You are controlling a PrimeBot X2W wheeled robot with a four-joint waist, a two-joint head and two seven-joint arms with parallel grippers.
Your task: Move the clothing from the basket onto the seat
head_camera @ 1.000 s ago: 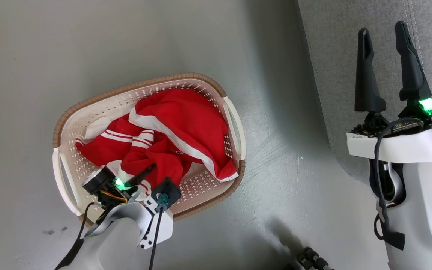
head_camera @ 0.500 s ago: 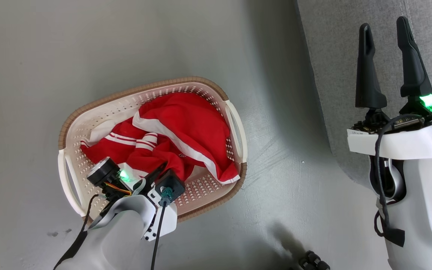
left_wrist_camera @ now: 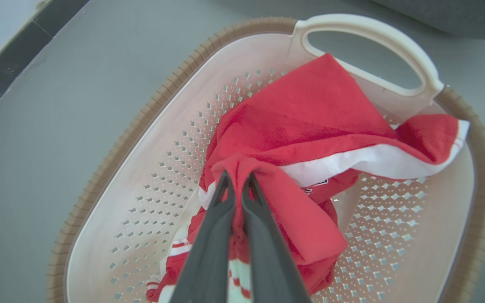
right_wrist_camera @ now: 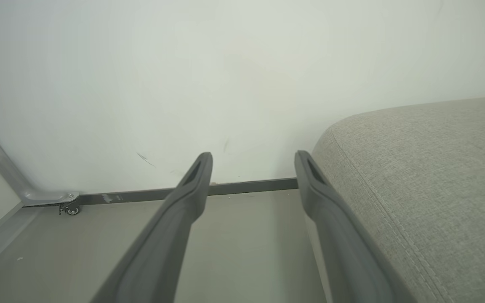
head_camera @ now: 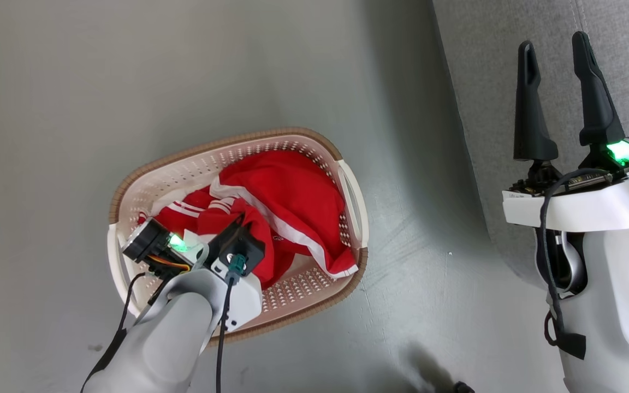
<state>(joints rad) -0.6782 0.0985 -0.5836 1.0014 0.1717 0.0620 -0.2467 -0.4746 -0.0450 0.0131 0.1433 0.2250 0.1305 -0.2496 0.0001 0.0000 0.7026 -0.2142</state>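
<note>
The cream-white basket (head_camera: 221, 143) with a brown rim stands on the floor, holding the bright red clothing (head_camera: 292, 202) with white stripes. My left gripper (head_camera: 239, 222) reaches down into the basket. In the left wrist view its jaws (left_wrist_camera: 236, 180) are shut on a pinched fold of the red clothing (left_wrist_camera: 310, 109), which bunches up inside the basket. My right gripper (head_camera: 554, 41) is open and holds nothing, its fingers over the edge of the light grey seat (head_camera: 484, 82). In the right wrist view the right gripper (right_wrist_camera: 254, 156) stands beside the seat (right_wrist_camera: 427, 176).
Grey floor (head_camera: 129, 82) surrounds the basket, with a gap of floor between basket and seat. A white wall (right_wrist_camera: 225, 63) with a grey skirting strip stands beyond. A small caster (right_wrist_camera: 72, 209) on a metal frame sits at the wall's foot.
My left gripper has shut on a fold of the red clothing and drawn it up into a bunch. The head camera has shifted, so the basket sits lower and further right. The right gripper stays open.
</note>
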